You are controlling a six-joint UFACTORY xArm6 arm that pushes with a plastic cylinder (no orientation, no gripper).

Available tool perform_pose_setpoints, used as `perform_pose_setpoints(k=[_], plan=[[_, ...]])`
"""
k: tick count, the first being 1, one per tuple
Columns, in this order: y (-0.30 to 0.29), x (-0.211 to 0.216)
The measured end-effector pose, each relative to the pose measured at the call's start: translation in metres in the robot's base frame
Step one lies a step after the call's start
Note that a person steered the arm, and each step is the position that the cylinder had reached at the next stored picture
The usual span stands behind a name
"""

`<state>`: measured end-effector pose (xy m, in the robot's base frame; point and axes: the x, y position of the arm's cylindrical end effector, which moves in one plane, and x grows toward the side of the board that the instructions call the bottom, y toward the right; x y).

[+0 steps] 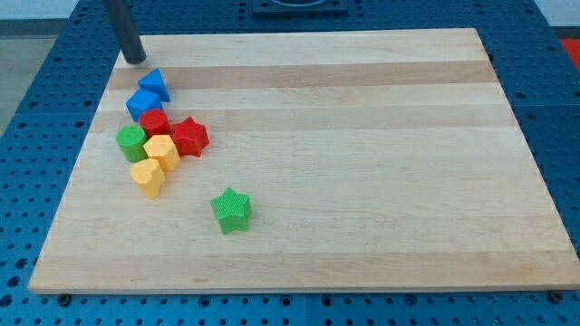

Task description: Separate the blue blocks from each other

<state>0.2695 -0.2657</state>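
1. Tip first, at the view's far left: my tip (134,60) rests on the bench (362,181) near its top-left corner, just up and to the view's left of the blue triangular block (155,83), apart from it. The rod carries no claw, so nothing opens, shuts or holds anything.
2. The blue cube-like block (141,104) sits directly below the blue triangular block; the two look to be touching or very nearly so.
3. Stage, as I judge it: approach, with the separating push not yet made. The next move calls for bringing my tip against the triangular block and sliding it toward the view's right, clear of its partner and the cluster below.
4. Blue count: two.
5. Green count: two, a green rounded block (131,142) in the cluster and a green star (231,209) alone, further right.
6. Yellow count: two, a yellow block (162,150) and a yellow heart-like block (147,177).
7. Red count: two, a red block (154,122) and a red star (189,136).
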Motion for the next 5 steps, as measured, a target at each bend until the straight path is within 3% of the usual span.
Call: perform_pose_setpoints(k=[4, 5], plan=[[0.014, 0.205], [0.010, 0.218]])
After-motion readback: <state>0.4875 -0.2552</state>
